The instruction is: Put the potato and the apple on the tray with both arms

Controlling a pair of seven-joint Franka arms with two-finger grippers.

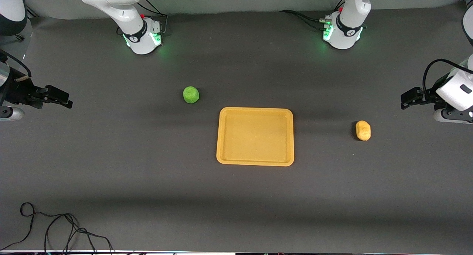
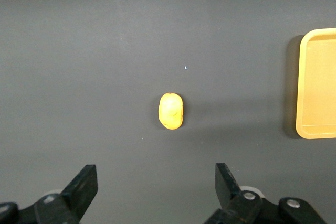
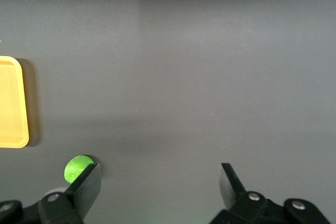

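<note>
The yellow-orange tray (image 1: 255, 136) lies empty at the table's middle. The green apple (image 1: 191, 95) sits on the table toward the right arm's end, a little farther from the front camera than the tray. The potato (image 1: 363, 130) lies toward the left arm's end, beside the tray. My right gripper (image 1: 68, 99) is open and empty, raised at its end of the table, well apart from the apple. My left gripper (image 1: 404, 99) is open and empty, raised at its end. In the left wrist view the potato (image 2: 171, 111) and tray (image 2: 317, 82) show past the gripper (image 2: 156, 182). In the right wrist view the apple (image 3: 75, 167) shows beside one finger of the gripper (image 3: 160, 182), with the tray's edge (image 3: 10, 103).
The arm bases (image 1: 142, 37) (image 1: 342, 33) stand along the table's edge farthest from the front camera. A loose black cable (image 1: 55, 229) lies near the front edge at the right arm's end. The table is a dark mat.
</note>
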